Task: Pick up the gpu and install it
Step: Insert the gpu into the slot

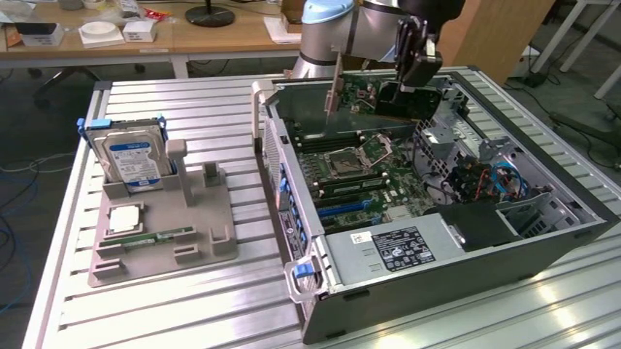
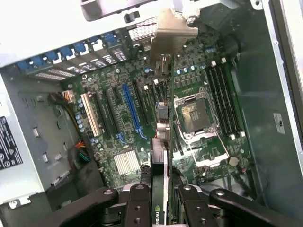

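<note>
My claw (image 2: 161, 195) pinches the gpu (image 2: 161, 156) on edge, holding it above the motherboard (image 2: 118, 146) inside the open computer case (image 1: 437, 283) on the surface (image 1: 194, 309)

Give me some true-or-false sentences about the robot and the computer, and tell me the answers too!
1. The gripper is clamped on the gpu. True.
2. The gpu is plugged into the motherboard. False: it hangs above the board, not in any slot.
3. The hard drive stands upright in the grey holder. True.
4. The computer case is closed. False: its side is open and the motherboard shows.
5. The hard drive's label is red. False: it is blue.
</note>
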Action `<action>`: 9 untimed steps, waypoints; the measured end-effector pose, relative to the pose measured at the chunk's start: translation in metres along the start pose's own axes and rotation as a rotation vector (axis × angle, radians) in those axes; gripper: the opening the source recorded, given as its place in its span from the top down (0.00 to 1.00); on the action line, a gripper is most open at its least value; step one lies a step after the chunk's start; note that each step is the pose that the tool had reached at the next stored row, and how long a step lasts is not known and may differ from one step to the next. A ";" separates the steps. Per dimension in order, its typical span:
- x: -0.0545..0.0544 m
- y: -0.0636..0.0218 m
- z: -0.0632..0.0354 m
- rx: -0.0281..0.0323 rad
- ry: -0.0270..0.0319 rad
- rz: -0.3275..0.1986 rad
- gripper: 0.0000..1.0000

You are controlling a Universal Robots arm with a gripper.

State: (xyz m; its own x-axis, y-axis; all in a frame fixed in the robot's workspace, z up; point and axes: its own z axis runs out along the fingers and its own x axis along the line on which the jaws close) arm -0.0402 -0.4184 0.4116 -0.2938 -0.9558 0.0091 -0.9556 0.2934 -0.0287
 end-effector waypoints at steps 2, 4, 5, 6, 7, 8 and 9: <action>0.000 0.0000 0.0003 0.0002 -0.0008 -0.026 0.74; 0.000 0.0000 0.0005 0.0005 -0.0015 -0.053 0.74; 0.000 0.0000 0.0007 0.0006 -0.0020 -0.066 0.74; 0.000 0.0000 0.0009 0.0007 -0.0024 -0.077 0.74; 0.000 0.0000 0.0010 0.0008 -0.0026 -0.088 0.74; 0.000 0.0000 0.0012 0.0010 -0.0036 -0.097 0.74; 0.000 0.0000 0.0013 0.0014 -0.0046 -0.107 0.74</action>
State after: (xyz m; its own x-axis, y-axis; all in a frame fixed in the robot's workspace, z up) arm -0.0402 -0.4183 0.4102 -0.1899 -0.9818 0.0076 -0.9814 0.1896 -0.0292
